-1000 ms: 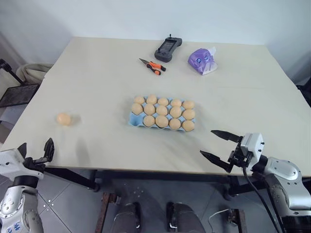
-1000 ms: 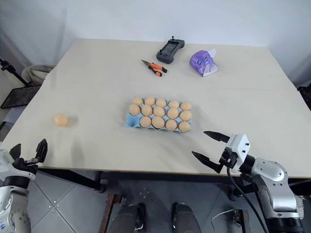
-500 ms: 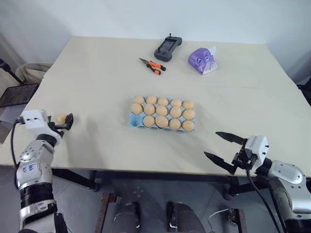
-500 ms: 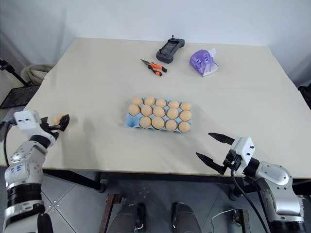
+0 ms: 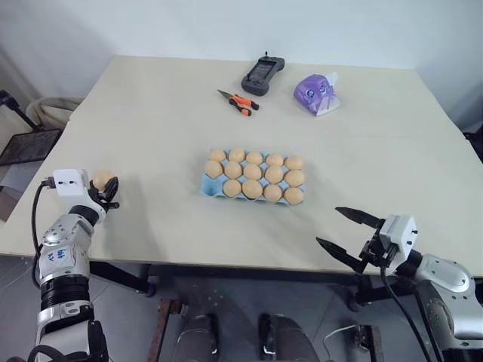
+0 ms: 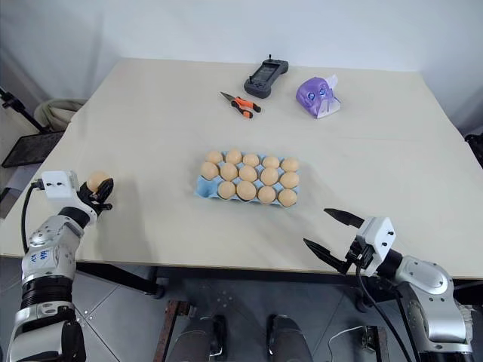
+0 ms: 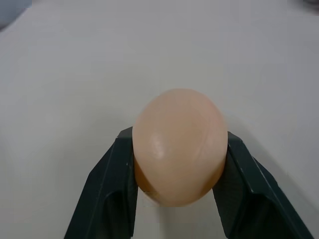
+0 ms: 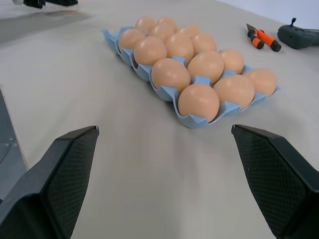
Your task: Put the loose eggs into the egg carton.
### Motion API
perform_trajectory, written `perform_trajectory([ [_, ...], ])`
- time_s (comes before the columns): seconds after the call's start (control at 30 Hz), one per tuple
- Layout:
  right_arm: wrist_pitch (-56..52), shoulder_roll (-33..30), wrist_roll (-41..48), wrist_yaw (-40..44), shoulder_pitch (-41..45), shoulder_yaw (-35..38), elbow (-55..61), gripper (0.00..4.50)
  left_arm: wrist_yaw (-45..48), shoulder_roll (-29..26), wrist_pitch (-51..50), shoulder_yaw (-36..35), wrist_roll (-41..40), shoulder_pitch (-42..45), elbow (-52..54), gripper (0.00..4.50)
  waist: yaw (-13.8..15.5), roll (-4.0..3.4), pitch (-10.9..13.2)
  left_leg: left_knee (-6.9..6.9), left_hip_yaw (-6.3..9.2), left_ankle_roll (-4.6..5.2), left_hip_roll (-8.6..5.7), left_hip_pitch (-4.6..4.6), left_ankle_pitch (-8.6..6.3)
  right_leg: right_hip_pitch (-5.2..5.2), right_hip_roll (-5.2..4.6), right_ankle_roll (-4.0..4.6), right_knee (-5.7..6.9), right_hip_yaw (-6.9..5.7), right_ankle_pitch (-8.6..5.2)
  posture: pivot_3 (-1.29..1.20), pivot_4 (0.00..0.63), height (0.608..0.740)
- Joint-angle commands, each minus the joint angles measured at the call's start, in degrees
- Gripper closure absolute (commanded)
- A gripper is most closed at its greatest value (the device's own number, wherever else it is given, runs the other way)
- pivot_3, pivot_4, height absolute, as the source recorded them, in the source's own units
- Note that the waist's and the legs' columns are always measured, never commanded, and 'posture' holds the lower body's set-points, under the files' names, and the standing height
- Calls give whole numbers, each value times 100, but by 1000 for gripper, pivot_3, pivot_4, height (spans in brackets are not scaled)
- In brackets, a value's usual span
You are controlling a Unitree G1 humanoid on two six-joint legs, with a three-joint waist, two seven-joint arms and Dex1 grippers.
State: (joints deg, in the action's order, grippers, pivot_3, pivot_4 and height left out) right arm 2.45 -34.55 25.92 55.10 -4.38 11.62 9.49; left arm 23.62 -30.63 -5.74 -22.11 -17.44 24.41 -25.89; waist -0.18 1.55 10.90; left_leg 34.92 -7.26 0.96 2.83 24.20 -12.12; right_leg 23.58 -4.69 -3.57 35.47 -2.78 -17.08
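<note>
While the left gripper [image 7: 177, 164] sits closed on a smooth tan-orange oval egg [image 7: 178, 145], one black finger [image 7: 107, 191] pressing each flank, the egg's long axis runs along the fingers and its rounded end pokes out past their tips. That grip sits just above the pale beige worktop [image 5: 151, 113], close to its left edge and toward the near left corner.

From there the light blue moulded egg carton [image 5: 252, 177] lies well off to the right and slightly farther in, near the middle of the worktop, its long side running left to right. From where I stand I can make out one free cup among its tan eggs, at the near left corner.

The right gripper [image 5: 348, 234] hovers at the near edge, holding nothing, fingers spread wide, nearer the carton than the left one.

Carrying the egg across to the carton looks like the next job.
</note>
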Motion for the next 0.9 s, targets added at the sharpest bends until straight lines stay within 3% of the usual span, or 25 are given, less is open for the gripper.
perform_trajectory([
  [0.03, 118, -46, 37, -42, -57, 198, 169, 0, 1245, -21, 394, 539, -271, 132, 827, 2605, 30, 0, 0, -1, 1, 0, 0, 2, 0, -1, -3, 0, -3, -4, 0, 0, 150, 740],
  [0.23, 109, -47, 8, -199, -127, 290, 236, 0, 2621, 253, 154, 1929, 61, 930, 648, 2605, 38, -1, 0, 1, -6, 1, -7, 3, 0, -9, -10, -3, -8, -4, 2, 0, 150, 740],
  [0.4, 74, 0, 12, -396, -338, 382, 487, 0, 2506, 699, 295, 2373, 489, 1637, -205, 2605, -10, -4, -2, 8, -18, 6, 3, 0, 3, -3, 16, -4, 0, 3, 1, 0, 150, 740],
  [0.57, 53, 39, 41, -591, -522, 456, 726, 0, 2373, 722, 566, 2220, 563, 1846, -729, 2605, -4, -3, -2, 25, -16, 9, 7, -2, 6, -3, 26, -5, 18, 0, -2, 0, 150, 740],
  [0.67, 21, 31, 64, -661, -667, 467, 865, 0, 2563, 646, 540, 2120, 429, 1780, -692, 1946, 9, -3, -2, 29, -15, 9, 3, -2, 6, -6, 19, -10, 19, 0, 1, 0, 150, 740],
  [0.87, 23, 17, 103, -663, -712, 402, 925, 0, 2978, 509, 384, 2096, 305, 1476, -239, 15, 7, -4, -2, 28, -16, 10, 0, -1, 7, -7, 14, -15, 15, 5, 4, 0, 150, 740],
  [0.9, 22, 14, 106, -656, -693, 385, 924, 0, 3001, 520, 371, 2065, 266, 1439, -175, 15, 9, -3, -2, 28, -16, 11, 1, -1, 7, -7, 14, -14, 16, 4, 4, 0, 150, 740],
])
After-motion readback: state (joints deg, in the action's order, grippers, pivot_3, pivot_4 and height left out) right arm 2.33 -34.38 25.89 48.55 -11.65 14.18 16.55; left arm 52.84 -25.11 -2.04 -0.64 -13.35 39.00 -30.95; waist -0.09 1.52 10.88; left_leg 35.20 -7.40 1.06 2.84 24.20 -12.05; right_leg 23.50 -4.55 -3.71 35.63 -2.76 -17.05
